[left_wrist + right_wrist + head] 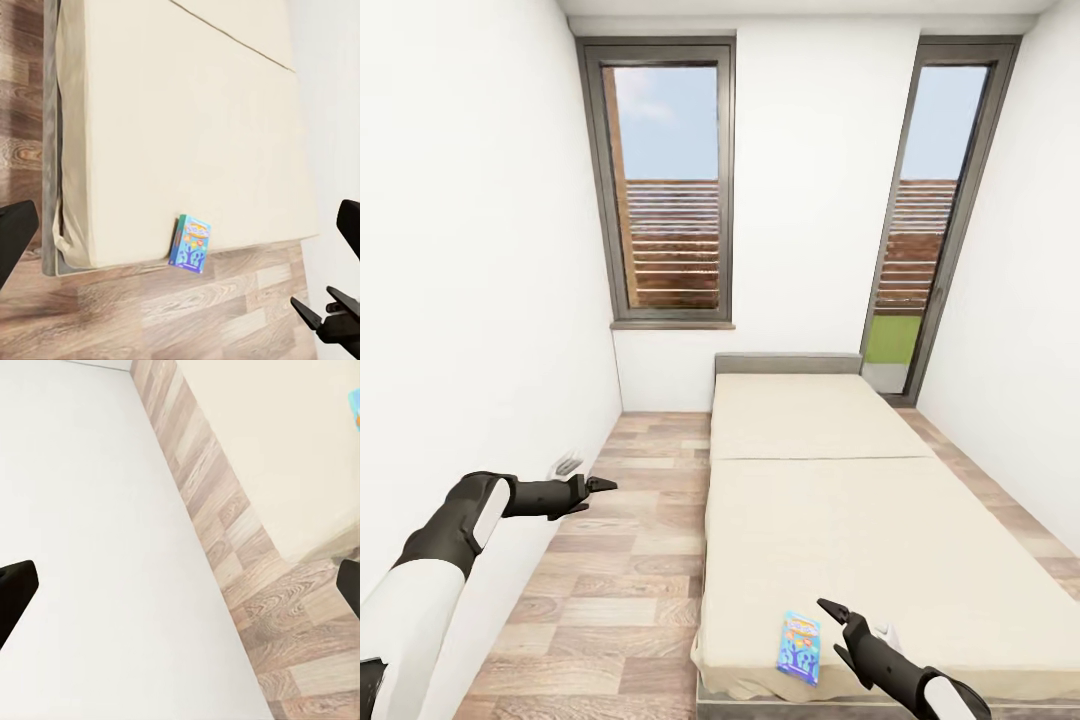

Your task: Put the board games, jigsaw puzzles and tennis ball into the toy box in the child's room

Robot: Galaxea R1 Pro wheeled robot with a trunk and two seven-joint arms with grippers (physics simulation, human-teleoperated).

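The step in hand looks like picking up the small blue printed game box [800,647], which lies flat near the foot corner of the low bed with the plain beige two-part mattress [810,470], close to the mattress edge. To do it well, I would bring the right claw [839,630] down over the box with its fingers set across the narrow width, press lightly into the soft mattress so the fingertips get below the box's edges, and close only when both sides are bracketed; a careless push could slide it off the near edge onto the wood-plank floor [630,560]. The right arm reaches in low from the corner, its claw just beside the box, fingers spread open and holding nothing. The left arm is bent and stretched forward along the white wall [470,300], well apart from the bed, its claw [588,487] also open and empty, over the floor. In the left wrist view the box [190,243] shows at the mattress edge.
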